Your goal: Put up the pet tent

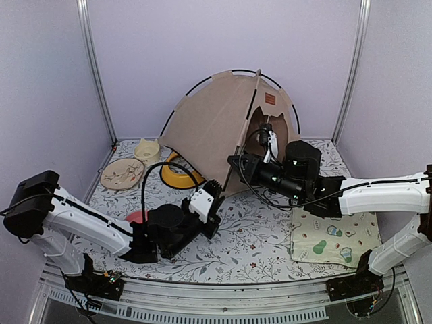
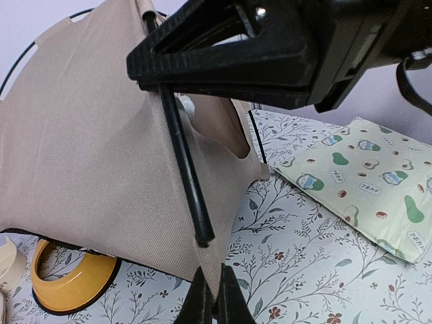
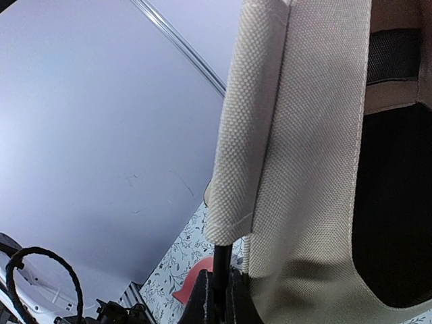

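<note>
Right fingers (image 3: 200, 305) apparently clamp pet tent (image 1: 216, 121) pole (image 3: 221, 260), hidden overhead.

walls (image 1: 202, 40): plain lilac | corner posts (image 1: 94, 67): silver metal | tablecloth (image 1: 256, 236): white, floral print | light: even

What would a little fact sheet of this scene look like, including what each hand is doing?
Main item: pet tent, tan fabric, standing at the back of the table
Left hand: shut on the tent's corner strap, just below a pole end
Right hand: shut on a black pole where it leaves its fabric sleeve
Beside the tent: yellow feeder, partly hidden by its edge
Near right: cream mat with green prints, lying flat
Table: floral cover
</note>
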Available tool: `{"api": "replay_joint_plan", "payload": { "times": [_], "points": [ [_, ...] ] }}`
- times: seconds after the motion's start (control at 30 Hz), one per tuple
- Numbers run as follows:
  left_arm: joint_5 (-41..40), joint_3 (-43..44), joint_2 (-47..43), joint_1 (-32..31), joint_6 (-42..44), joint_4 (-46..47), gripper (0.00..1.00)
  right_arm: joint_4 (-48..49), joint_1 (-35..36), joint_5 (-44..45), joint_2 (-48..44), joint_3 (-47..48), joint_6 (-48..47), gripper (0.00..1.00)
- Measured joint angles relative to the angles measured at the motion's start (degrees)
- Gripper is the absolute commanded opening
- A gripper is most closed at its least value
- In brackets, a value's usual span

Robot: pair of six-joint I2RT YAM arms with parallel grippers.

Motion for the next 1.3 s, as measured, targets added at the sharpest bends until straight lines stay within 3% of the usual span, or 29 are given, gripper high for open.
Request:
{"api": "replay_joint_plan", "payload": {
  "times": [1.3],
  "points": [
    [3.2,0.1,-0.8,0.0,-0.5,-2.9,0.0,-1.2,0.0,0.3,0.1,-0.4,-0.1,0.0]
  ]
}}
